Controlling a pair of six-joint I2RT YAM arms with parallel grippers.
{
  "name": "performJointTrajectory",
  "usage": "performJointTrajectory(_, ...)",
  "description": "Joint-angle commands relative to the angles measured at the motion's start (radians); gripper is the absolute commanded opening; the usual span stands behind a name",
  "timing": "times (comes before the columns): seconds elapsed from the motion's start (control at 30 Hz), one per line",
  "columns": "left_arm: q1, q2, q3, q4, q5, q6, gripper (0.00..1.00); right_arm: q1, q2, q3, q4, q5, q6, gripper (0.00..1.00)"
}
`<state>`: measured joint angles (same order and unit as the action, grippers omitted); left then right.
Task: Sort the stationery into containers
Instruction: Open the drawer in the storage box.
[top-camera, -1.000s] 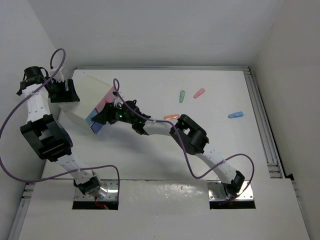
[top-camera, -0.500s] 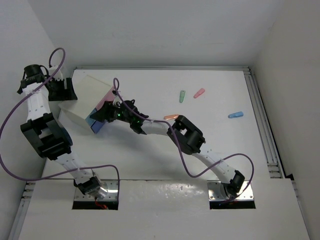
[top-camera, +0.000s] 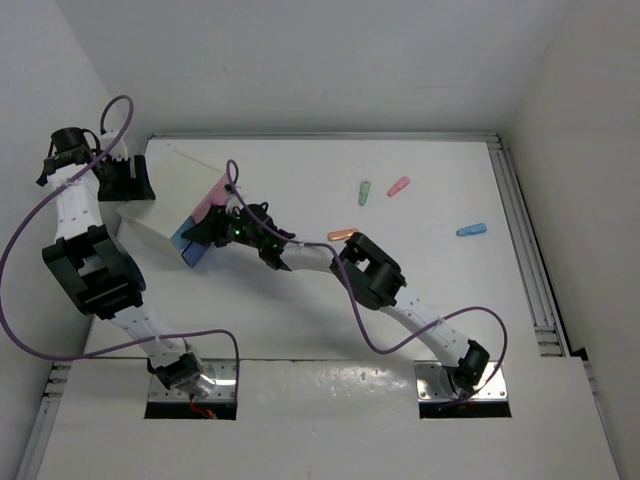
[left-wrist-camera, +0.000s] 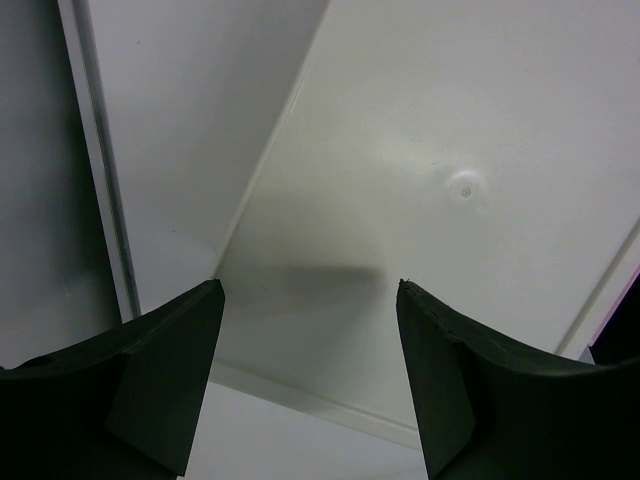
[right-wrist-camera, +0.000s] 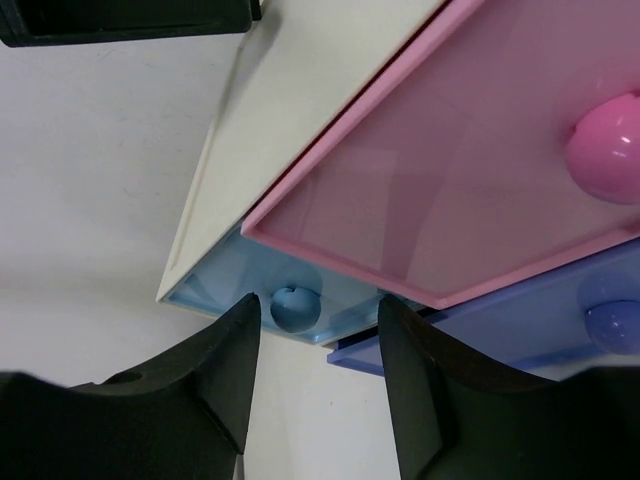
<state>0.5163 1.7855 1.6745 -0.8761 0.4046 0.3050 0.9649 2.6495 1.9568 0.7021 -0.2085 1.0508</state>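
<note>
While the marker pieces wait on the counter (top-camera: 300, 170), the step in hand looks like opening the light-blue drawer (right-wrist-camera: 225, 283) of the white drawer cabinet (right-wrist-camera: 300, 90). The right end effector (right-wrist-camera: 318, 305) is released. Its fingers stand apart on either side of that drawer's knob (right-wrist-camera: 295, 308), with the pink drawer (right-wrist-camera: 450, 170) just above them. The left end effector (left-wrist-camera: 308, 290) is likewise released and empty, and hovers over the cabinet's white top. Orange (top-camera: 343, 233), green (top-camera: 365, 192), pink (top-camera: 398, 186) and blue (top-camera: 471, 230) pieces lie well behind the right end effector's wrist. The next move calls for clenching squarely on the knob, then pulling straight back.
</note>
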Motion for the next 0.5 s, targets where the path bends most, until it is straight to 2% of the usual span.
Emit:
performJointTrajectory(0.0,-0.007,0.018,0.021,0.009,-0.02,0.009,0.76,0.006,-0.006,0.056,0.059,0.015,0.002,0.49)
performJointTrajectory(0.17,-0.013,0.022,0.021,0.009,-0.026,0.011,0.76,0.009,0.007,0.085,0.051,0.015,0.002,0.43)
performJointTrajectory(0.47,-0.013,0.028,0.01,0.02,-0.038,0.002,0.75,0.014,0.009,0.079,0.054,-0.003,0.006,0.43)
